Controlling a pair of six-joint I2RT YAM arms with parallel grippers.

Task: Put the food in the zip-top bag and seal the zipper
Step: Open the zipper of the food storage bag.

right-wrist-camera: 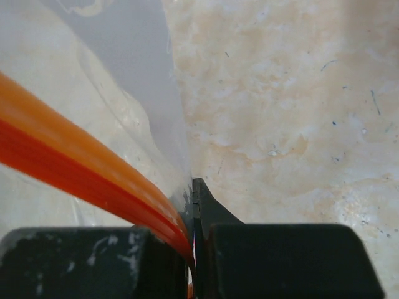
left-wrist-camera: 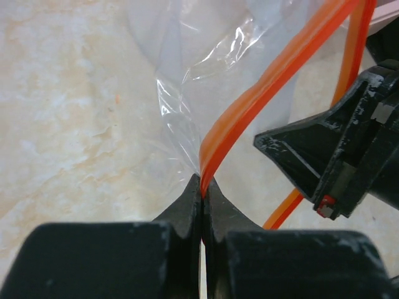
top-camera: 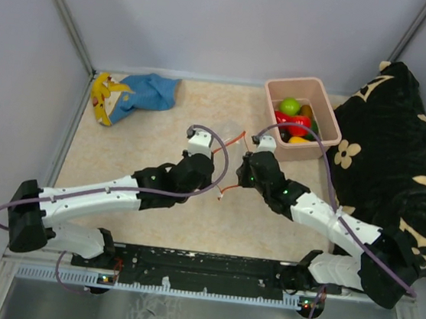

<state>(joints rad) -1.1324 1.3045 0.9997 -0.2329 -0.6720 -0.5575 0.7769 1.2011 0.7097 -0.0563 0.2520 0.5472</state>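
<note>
The zip-top bag (top-camera: pixel 231 133) is clear and held up between my two grippers at the table's middle. Its red-orange zipper (top-camera: pixel 230 142) runs between them. My left gripper (left-wrist-camera: pixel 202 182) is shut on the middle of one side of the open zipper (left-wrist-camera: pixel 274 75), with clear bag film (left-wrist-camera: pixel 187 75) beside it. My right gripper (right-wrist-camera: pixel 192 200) is shut on the middle of the zipper's other side. In the top view the left gripper (top-camera: pixel 203 144) and right gripper (top-camera: pixel 255 143) stand close together. The food (top-camera: pixel 294 119), several glossy toy fruits, lies in the pink tub (top-camera: pixel 330 111).
A yellow banana-like toy (top-camera: pixel 100 99) and a blue cloth (top-camera: pixel 150 91) lie at the back left. A black flowered cloth (top-camera: pixel 395 149) covers the right side. The right gripper's finger (left-wrist-camera: pixel 324 156) shows in the left wrist view.
</note>
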